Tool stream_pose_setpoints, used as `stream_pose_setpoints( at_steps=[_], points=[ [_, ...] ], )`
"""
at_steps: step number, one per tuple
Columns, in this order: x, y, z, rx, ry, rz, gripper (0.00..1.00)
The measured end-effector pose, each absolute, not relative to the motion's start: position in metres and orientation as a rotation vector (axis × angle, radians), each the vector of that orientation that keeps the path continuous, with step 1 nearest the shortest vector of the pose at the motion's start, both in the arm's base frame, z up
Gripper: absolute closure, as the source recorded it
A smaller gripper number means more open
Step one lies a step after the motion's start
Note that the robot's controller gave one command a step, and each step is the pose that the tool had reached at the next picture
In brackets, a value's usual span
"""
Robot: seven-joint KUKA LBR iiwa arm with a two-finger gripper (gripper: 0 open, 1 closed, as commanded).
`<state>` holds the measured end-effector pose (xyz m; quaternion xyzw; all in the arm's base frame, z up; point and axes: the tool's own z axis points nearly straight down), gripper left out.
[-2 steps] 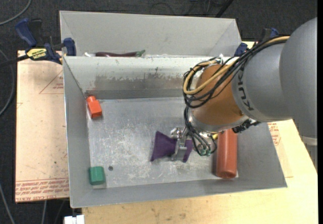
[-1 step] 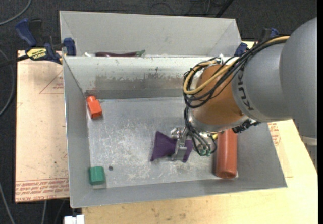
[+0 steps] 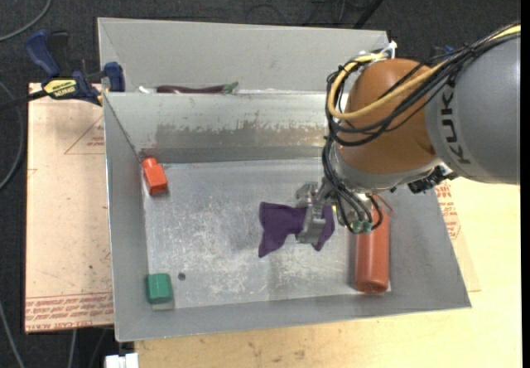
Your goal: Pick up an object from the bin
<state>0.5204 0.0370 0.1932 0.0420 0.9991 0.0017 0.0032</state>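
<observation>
Purple crumpled cloth-like piece (image 3: pixel 280 225) lies on the bin floor, a bit right of centre and nearer the front wall than the back one. My pincer (image 3: pixel 313 224) is down on its right part. Most of the purple shows left of the metal tip, and a smaller flap pokes out on the right. It looks like contact. Can't tell whether the pincer is spread or pressed together, because my own wrist sits over it. Not claiming a hold.

Directly above it is my rounded orange cover (image 3: pixel 385 122) with looped cables around it. The grey arm (image 3: pixel 489 109) comes in from the right.

Just right of the pincer is a reddish-brown cylinder (image 3: pixel 372 257), lying flat and pointing at the front wall. It is close to the right wall, near the purple piece but apart from it. Its far end is tucked under my wrist cables.

Well apart on the left, a small orange block (image 3: pixel 154 176) sits by the left wall toward the back, and a small green cube (image 3: pixel 159 288) sits in the front-left corner. The grey metal bin (image 3: pixel 207 234) has a scuffed floor.
</observation>
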Motion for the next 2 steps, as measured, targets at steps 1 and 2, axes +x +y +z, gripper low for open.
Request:
stream_pose_setpoints(
  at_steps=[1, 2],
  points=[
    [0.52, 0.037, 0.193, 0.132, 3.133, 0.005, 1.0],
    [0.515, 0.043, 0.335, 0.11, 3.129, 0.007, 1.0]
  ],
)
